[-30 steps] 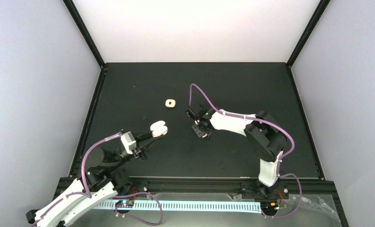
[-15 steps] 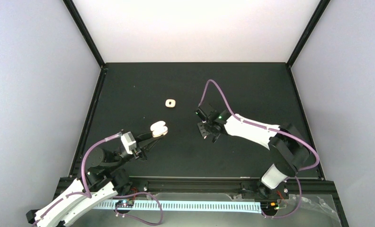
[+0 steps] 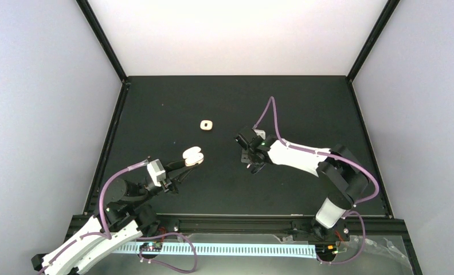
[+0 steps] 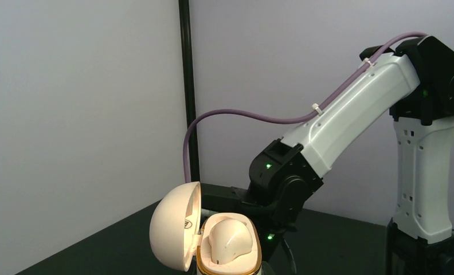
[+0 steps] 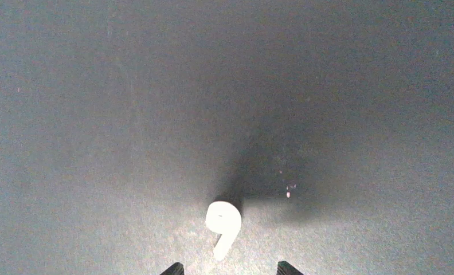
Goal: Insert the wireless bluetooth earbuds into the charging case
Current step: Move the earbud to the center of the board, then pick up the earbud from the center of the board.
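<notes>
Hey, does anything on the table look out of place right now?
Nothing damaged or spilled. One earbud lies loose on the black mat just ahead of the open right pincer, while the charging case in the left pincer stands open with one bud seated.

worktop (image 3: 305, 103): matte black; up close you'll catch a few pale specks.
earbud (image 5: 223, 226): plain white, no markings.
open case (image 4: 213, 240): cream shell, amber-orange rim round the lower half (the lid's inside looks a warmer cream).
small ring-like piece: cream with a dark centre, between the worktop's middle and far edge.
arms (image 3: 296, 156): white shells, black joints, small green lights.
cables (image 4: 242, 117): purple.
walls (image 3: 41, 114): pale lilac-grey around you; frame posts (image 3: 101, 40) black.
</notes>
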